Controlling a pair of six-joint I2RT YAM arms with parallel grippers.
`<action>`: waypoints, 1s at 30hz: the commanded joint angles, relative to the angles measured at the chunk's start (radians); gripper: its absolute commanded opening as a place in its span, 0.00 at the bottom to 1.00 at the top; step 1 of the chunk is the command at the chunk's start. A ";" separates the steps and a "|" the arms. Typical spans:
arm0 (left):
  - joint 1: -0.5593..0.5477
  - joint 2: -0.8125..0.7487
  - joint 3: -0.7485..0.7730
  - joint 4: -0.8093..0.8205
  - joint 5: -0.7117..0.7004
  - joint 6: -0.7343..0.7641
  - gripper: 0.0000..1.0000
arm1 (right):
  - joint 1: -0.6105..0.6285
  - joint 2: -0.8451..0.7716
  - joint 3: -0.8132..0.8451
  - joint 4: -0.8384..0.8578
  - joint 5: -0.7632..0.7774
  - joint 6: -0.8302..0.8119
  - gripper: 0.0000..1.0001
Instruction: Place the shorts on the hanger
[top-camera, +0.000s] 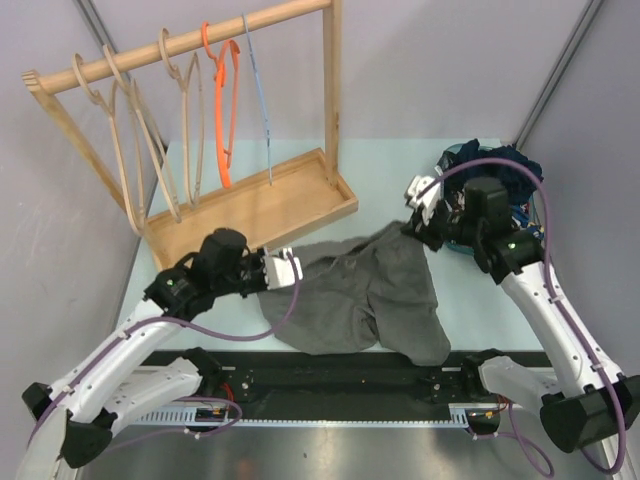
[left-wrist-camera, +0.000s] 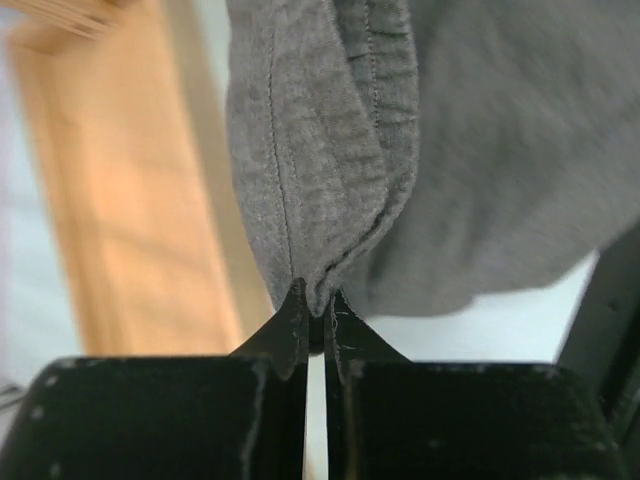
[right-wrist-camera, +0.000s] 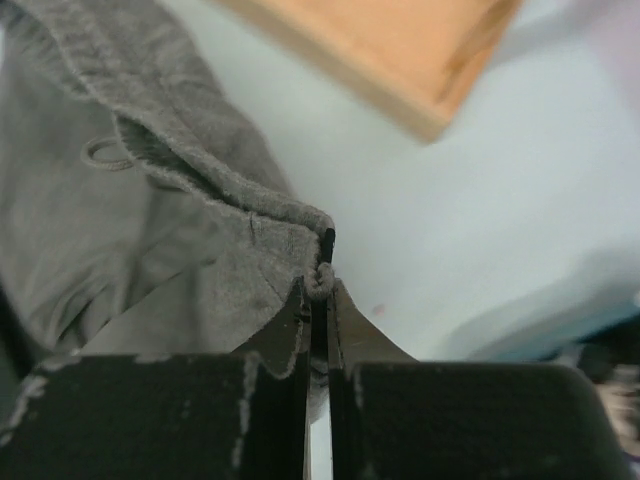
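Both clenched: left jaws on shorts (top-camera: 365, 290) edge, right jaws on drawstring corner. Shorts are held up, well apart from blue hanger (top-camera: 262, 100). Lift both sides evenly, keep waistband stretched.

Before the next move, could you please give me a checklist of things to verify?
1. Left tool shut on a shorts edge: ok.
2. Right tool shut on another edge: ok.
3. Shorts fully off the table: cannot tell.
4. Hanger hanging on the rack, apart from the orange hanger: ok.
5. Shorts on hanger: not ok, they are well apart.
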 joint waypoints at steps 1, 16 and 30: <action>0.009 -0.032 -0.166 0.043 0.036 0.036 0.00 | -0.002 -0.012 -0.155 -0.020 -0.103 -0.105 0.00; 0.359 0.477 -0.084 -0.101 0.344 0.010 0.01 | -0.037 0.298 -0.224 0.012 -0.029 0.067 0.00; 0.359 0.305 -0.084 -0.168 0.407 0.117 0.78 | 0.045 0.087 -0.152 0.005 0.033 0.151 0.90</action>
